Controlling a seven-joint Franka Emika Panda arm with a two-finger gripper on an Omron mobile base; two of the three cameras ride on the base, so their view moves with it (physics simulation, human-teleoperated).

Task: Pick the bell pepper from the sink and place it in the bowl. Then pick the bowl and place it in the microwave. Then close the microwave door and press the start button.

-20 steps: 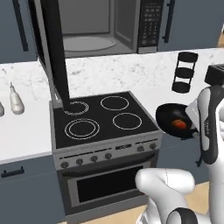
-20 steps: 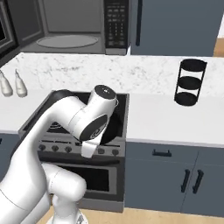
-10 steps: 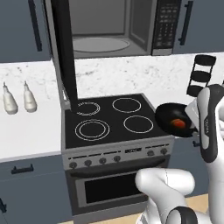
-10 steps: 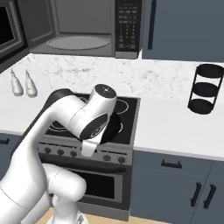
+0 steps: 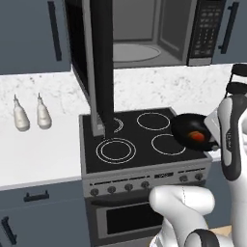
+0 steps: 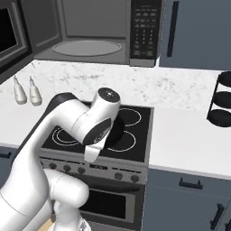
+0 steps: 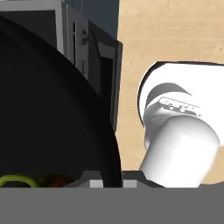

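Microwave (image 5: 144,34): above and in front of the gripper, cavity open. Over the last second it has grown and slid right in the left base view and in the right base view. The whole picture shifted, so I read this as my base driving, not the things moving.

Door (image 5: 99,67): swung out to the left of the gripper and seen edge-on; it hangs over the left side of the stove (image 5: 140,140).

Stove: below and to the left of the gripper; the bowl is held over its right edge.

Bowl (image 5: 193,132): at the gripper, carried in the air, and it kept the same place beside the arm through the drive. In the hand view its black wall is close against the camera.

Pepper (image 5: 196,136): inside the bowl, a small orange-red spot near the middle.

Gripper (image 5: 210,129): at the bowl's right rim. I judge it clamped on the rim, because the bowl hangs with no other support; the fingertips themselves I cannot see well.

Meaning: I judge the first step done, and the base is lining me up for the lift into the cavity.
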